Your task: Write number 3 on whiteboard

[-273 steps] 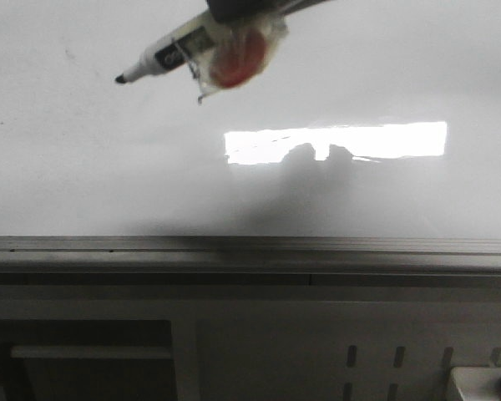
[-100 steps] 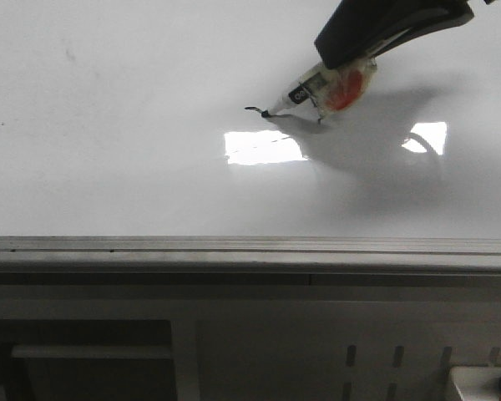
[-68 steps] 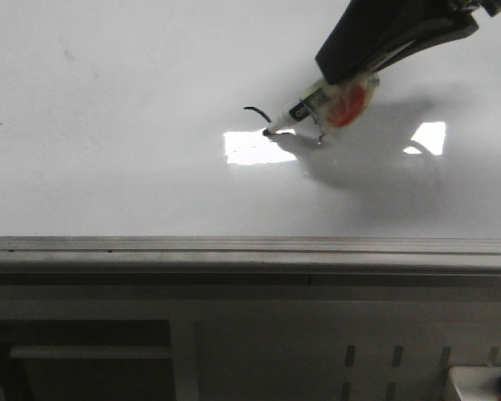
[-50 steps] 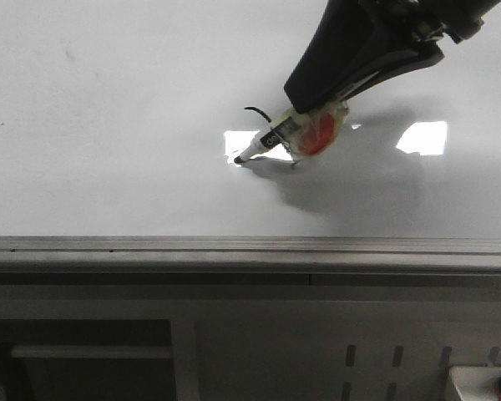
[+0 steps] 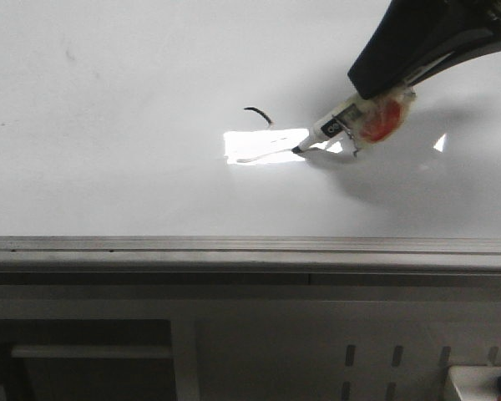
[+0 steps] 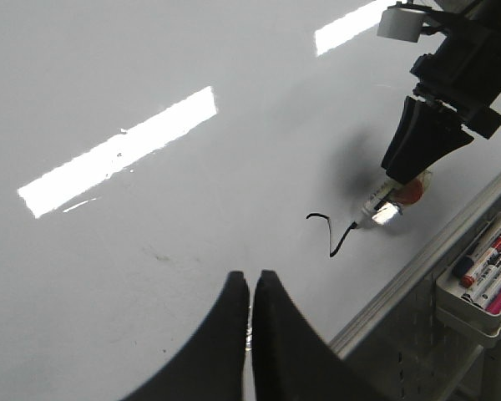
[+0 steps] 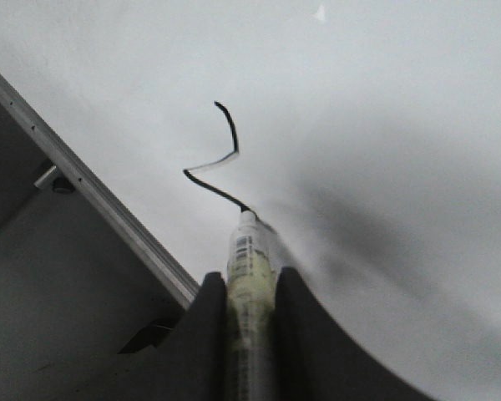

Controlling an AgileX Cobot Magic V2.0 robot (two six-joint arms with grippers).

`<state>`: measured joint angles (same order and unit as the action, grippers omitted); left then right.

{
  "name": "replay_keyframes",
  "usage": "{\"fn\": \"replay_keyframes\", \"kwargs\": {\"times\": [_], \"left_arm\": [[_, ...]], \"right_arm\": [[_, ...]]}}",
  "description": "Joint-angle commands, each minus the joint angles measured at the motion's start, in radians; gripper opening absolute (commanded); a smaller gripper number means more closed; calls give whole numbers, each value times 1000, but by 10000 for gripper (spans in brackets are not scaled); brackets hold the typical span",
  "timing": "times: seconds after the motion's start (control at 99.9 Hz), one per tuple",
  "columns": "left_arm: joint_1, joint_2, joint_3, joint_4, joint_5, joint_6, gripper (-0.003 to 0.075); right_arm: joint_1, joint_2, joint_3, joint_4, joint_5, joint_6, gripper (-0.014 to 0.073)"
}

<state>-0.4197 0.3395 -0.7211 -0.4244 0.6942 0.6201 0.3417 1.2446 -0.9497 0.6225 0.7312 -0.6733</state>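
The whiteboard point(image 5: 108, 167) fills the front view, glossy white. On it is the number 3 point(image 5: 259, 112), a thin dark line in part: a small hook, then a faint stroke across the glare to the pen tip. In the right wrist view the number 3 point(image 7: 233, 138) reads as a zigzag. My right gripper point(image 5: 376, 96) is shut on the marker pen point(image 5: 338, 127), whose tip touches the board at the line's end. The marker pen point(image 7: 249, 251) sits between the right gripper point(image 7: 250, 280) fingers. My left gripper point(image 6: 250, 280) hovers over the whiteboard point(image 6: 150, 251), shut on nothing.
The board's grey metal frame edge point(image 5: 250, 245) runs along the front, with a slotted panel below it. A small tray of spare markers point(image 6: 484, 276) hangs off the frame at the right. A bright glare patch point(image 5: 259, 146) lies under the line.
The right gripper came down with the pen and drew a hook. It then dragged the tip down-left, and now back right, so the line has grown longer.
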Motion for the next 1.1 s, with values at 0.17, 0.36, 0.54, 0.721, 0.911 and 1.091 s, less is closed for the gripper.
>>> {"fn": "replay_keyframes", "kwargs": {"times": [0.17,0.36,0.54,0.721,0.911,1.091], "left_arm": [[4,10,-22,-24,-81,-10,-20],[4,10,-22,-24,-81,-10,-20],[4,10,-22,-24,-81,-10,-20],[4,10,-22,-25,-81,-10,-20],[4,51,-22,-46,-80,-8,31],[2,187,-42,-246,-36,162,362]], "right_arm": [[48,-6,82,3,-131,0,-53],[149,67,98,31,-210,0,-53],[150,75,83,38,-205,0,-53],[154,-15,-18,42,-80,0,-53],[154,-136,-181,42,56,0,-53],[175,-144,-289,42,243,-106,-53]]}}
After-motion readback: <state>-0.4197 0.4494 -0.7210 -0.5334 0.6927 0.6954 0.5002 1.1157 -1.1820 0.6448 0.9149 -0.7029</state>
